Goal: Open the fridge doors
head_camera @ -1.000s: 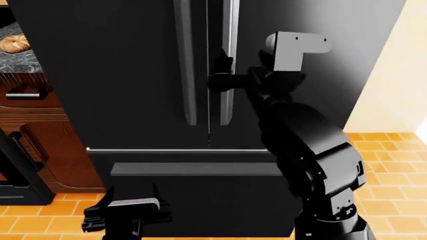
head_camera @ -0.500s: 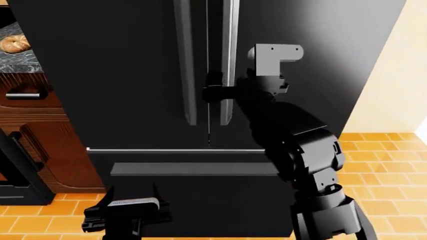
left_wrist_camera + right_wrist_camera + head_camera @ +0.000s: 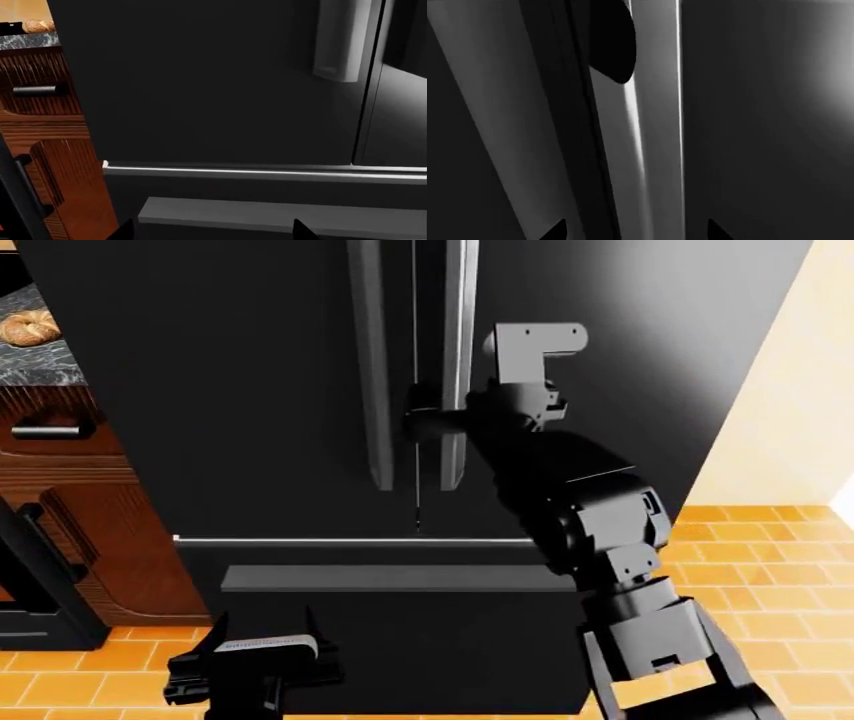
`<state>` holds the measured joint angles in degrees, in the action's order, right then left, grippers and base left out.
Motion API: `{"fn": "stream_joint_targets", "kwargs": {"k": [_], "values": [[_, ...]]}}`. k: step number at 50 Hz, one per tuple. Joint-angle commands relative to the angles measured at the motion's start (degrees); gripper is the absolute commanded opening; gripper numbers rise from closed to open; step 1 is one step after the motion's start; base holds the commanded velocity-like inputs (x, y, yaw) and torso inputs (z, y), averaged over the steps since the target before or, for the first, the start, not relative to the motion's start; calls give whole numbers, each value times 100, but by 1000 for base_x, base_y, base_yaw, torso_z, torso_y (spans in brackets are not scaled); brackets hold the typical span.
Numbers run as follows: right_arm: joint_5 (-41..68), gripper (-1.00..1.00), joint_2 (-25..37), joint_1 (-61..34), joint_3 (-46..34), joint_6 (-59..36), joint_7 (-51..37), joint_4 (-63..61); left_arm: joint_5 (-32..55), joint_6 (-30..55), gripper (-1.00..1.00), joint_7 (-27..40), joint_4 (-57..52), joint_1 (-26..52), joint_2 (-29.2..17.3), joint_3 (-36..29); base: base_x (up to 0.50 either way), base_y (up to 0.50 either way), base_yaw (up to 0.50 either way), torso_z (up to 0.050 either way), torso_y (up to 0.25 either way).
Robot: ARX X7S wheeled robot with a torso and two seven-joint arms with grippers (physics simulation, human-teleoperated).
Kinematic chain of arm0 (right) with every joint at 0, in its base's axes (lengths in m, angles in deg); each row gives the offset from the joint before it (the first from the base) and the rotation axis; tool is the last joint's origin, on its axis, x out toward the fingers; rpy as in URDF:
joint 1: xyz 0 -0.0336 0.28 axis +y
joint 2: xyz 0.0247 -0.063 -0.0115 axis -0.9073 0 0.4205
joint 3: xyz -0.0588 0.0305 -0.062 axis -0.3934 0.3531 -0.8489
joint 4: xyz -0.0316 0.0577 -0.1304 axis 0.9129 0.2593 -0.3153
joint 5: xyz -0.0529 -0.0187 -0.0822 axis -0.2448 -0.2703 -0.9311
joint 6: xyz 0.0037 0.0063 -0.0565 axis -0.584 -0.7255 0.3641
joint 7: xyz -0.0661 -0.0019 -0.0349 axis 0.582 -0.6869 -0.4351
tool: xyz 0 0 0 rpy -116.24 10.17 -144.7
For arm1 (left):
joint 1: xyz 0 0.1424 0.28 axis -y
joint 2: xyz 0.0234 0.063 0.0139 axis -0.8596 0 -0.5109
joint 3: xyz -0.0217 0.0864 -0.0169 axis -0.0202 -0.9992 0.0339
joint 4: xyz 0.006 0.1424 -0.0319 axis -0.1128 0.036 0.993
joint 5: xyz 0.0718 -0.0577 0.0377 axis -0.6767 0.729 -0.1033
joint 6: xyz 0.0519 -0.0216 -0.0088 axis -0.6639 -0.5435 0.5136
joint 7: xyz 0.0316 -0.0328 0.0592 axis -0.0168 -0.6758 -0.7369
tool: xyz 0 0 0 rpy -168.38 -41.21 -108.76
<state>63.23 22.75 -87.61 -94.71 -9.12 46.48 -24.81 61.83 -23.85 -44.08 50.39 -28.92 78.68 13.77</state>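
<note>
The fridge doors stand shut, the left door point(image 3: 200, 390) and right door point(image 3: 641, 370) meeting at a thin seam. Each carries a vertical grey bar handle: left handle point(image 3: 371, 360), right handle point(image 3: 461, 330). My right gripper point(image 3: 424, 426) is open at mid-height of the right handle. In the right wrist view the right handle point(image 3: 650, 165) runs between the two spread fingertips point(image 3: 554, 231), and the left handle point(image 3: 487, 115) lies beside it. My left gripper point(image 3: 254, 652) hangs low, open and holding nothing, facing the left door point(image 3: 220, 85) from below.
Below the doors is a wide black drawer front with a horizontal handle point(image 3: 387, 578). Brown wooden cabinets point(image 3: 94, 510) and a stone counter with bread point(image 3: 27, 328) stand at left. Orange floor tiles point(image 3: 781, 550) and a cream wall point(image 3: 801, 390) lie to the right.
The right arm has swung left and lower, bringing its gripper in onto the right door handle. The left arm and both doors have stayed still.
</note>
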Motion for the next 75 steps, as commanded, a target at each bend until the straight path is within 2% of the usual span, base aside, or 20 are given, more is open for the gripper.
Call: {"fn": "stream_joint_targets", "kwargs": {"k": [1, 15, 21, 30, 43, 51, 52, 62, 75], "values": [[-2, 100, 15, -389, -189, 109, 119, 717, 51, -8, 100, 27, -8, 3, -29, -35, 0, 0, 0, 0, 0], [67, 100, -70, -748, -439, 225, 364, 1492, 96, -17, 100, 59, -24, 0, -61, -87, 0, 0, 0, 0, 0], [185, 100, -175, -1005, -505, 663, 414, 2219, 118, -38, 100, 64, 20, 28, -73, -103, 0, 0, 0, 0, 0], [1055, 100, -201, -1404, -1339, 1305, 341, 3182, 146, -23, 100, 90, -37, 7, -103, -130, 0, 0, 0, 0, 0], [3913, 100, -206, -1933, -4290, 2298, 300, 4092, 206, -23, 100, 103, -24, 22, -124, -170, 0, 0, 0, 0, 0], [5105, 100, -207, -2127, -5657, 2647, 263, 4205, 266, -9, 100, 108, -46, 31, -139, -178, 0, 0, 0, 0, 0], [5201, -100, -207, -2133, -5757, 2727, 294, 4203, 269, -20, 100, 107, -34, 35, -139, -180, 0, 0, 0, 0, 0], [5828, -100, -206, -2228, -6299, 3035, 270, 4272, 285, -58, 100, 135, -10, 44, -157, -205, 3, 0, 0, 0, 0], [6212, -100, -201, -2273, -6537, 3166, 388, 4313, 307, -64, 100, 177, -24, 42, -180, -242, 8, 1, 3, 0, 0]]}}
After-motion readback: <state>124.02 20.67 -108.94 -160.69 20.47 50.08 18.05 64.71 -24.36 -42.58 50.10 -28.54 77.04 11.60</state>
